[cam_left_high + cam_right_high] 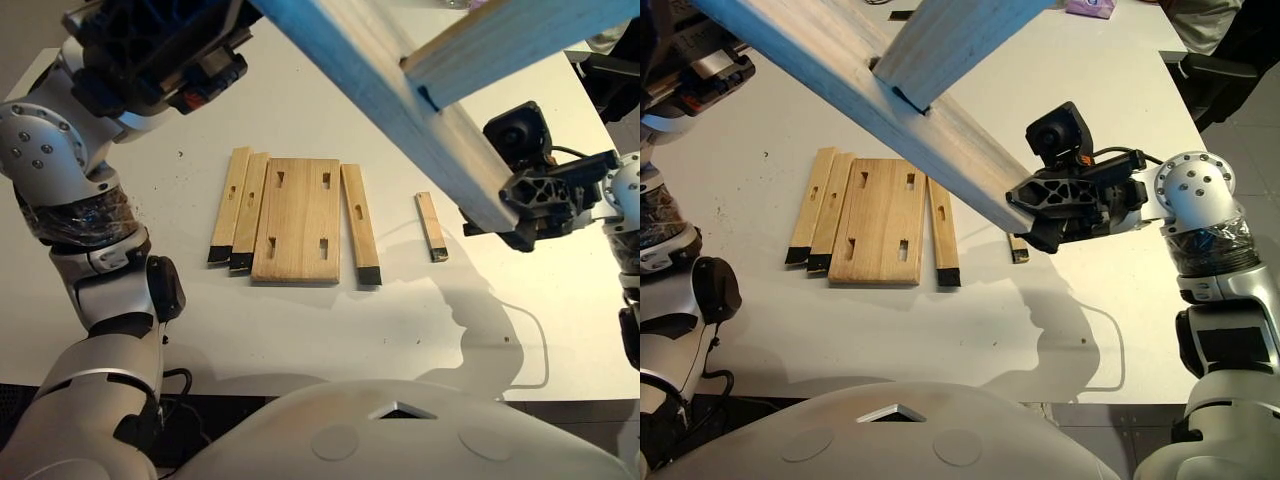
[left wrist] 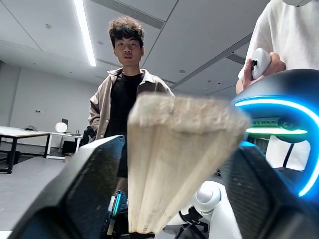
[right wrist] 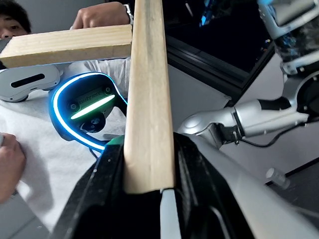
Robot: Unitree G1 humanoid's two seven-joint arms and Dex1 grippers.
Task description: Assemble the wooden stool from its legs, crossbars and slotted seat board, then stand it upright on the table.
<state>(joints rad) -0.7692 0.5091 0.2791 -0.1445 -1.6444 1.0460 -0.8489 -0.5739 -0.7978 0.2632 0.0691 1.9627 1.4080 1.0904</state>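
Upper left of head view: left gripper [image 2: 169, 194], jaws closed snug on one end of long leg [image 1: 400, 100], wood filling gap btwn fingers [image 2: 84, 194]. Long leg held in air, slanting from upper left down to mid right, above table [image 1: 250, 330]. Crossbar [image 1: 520, 45] plugged into a slot partway along it, sticking out twd upper right corner. Flat on table below, left to right at centre frame: two legs [image 1: 238, 208] side by side and touching, dark tips twd bottom; seat board [image 1: 297, 220] w/ four slots, just beside them; single leg [image 1: 360, 222] just right of board; short bar [image 1: 431, 226] lying apart, further right. Mid right: right gripper [image 3: 149, 199], jaws closed narrow on lower end of long leg, one finger each side.
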